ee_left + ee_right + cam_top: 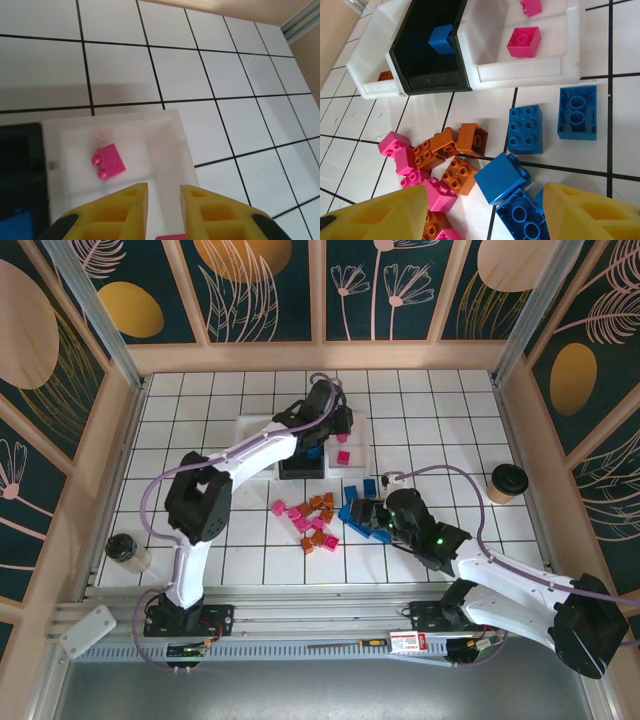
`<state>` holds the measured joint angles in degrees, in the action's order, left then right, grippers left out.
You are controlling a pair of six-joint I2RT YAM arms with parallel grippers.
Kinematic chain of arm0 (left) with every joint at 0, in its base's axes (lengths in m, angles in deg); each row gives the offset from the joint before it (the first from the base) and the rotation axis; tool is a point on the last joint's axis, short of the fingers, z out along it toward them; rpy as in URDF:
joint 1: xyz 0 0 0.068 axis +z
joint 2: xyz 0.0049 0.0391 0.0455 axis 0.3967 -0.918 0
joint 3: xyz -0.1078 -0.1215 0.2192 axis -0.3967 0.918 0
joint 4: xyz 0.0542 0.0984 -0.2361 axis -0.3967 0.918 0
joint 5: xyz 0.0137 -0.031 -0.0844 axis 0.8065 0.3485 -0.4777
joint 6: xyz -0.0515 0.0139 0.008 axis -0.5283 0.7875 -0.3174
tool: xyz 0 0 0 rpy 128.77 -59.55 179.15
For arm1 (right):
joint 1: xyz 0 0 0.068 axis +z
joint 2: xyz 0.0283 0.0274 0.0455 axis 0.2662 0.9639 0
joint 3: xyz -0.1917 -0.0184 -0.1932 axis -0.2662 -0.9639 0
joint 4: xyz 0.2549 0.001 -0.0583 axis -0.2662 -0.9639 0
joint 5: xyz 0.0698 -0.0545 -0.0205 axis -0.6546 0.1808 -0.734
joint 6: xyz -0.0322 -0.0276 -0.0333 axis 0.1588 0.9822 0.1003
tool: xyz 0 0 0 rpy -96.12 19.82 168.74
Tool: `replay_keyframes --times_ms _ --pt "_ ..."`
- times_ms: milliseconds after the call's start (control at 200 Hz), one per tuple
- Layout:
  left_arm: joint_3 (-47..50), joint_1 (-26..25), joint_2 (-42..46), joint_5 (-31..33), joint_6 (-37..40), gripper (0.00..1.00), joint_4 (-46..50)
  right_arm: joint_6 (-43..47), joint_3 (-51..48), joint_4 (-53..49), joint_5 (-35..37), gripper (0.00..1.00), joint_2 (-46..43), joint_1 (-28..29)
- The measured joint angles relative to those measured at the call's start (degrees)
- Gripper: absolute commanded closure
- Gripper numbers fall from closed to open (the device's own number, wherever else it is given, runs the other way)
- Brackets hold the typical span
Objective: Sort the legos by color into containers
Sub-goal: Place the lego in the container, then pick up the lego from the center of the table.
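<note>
Left fingers (pixel 127 210) are pinched together on what looks like a magenta brick (pixel 170 237). Only a sliver shows between the pads, so that grip is my read, not a certainty. The left gripper (pixel 164 192) hangs over a white tray (pixel 170 120) with a loose pink brick (pixel 107 161) already in it. Makes sense: release there and the brick lands with its own colour. A black tray (pixel 20 160) butts against that tray and has a blue brick (pixel 15 222) inside.

Right fingers (pixel 385 215) are spread wide with nothing gripped. The right gripper (pixel 485 192) sits over the loose pile (pixel 315 520) with blue bricks (pixel 525 129) right under it, probably lining up a blue pick for the black tray.

The trays sit in a row, touching. A second white tray (pixel 375 90) on the black one's other side holds an orange brick (pixel 384 75), so the scheme is orange / blue / pink.

Most legos are on the table, so it's early days. The pile is tight, and a neighbouring brick could get nudged or pinched on the next grab.
</note>
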<state>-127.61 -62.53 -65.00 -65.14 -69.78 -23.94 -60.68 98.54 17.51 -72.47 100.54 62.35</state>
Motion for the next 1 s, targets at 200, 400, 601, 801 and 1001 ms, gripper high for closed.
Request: replay_keyframes --times_ms 200,400,601,801,1001 --pt "-8.5 0.0 -6.5 -0.5 -0.1 0.49 3.6 -1.9 -0.1 -3.2 2.3 0.35 1.4 -0.5" --pt "-8.0 -0.2 -4.6 -1.8 -0.2 0.23 3.7 -1.3 0.0 -2.1 0.9 0.34 9.2 -7.1" --pt "7.6 -1.1 12.3 -2.8 -0.5 0.19 -1.5 1.7 4.1 2.1 -2.5 0.36 18.2 -12.5" --pt "28.1 -1.7 34.9 -3.2 -2.1 0.05 -9.7 3.9 8.6 6.1 -5.2 0.39 26.5 -15.0" --pt "48.8 -1.7 51.3 -0.7 -4.8 0.01 -12.5 5.0 10.6 7.4 -6.6 0.43 31.9 -15.0"
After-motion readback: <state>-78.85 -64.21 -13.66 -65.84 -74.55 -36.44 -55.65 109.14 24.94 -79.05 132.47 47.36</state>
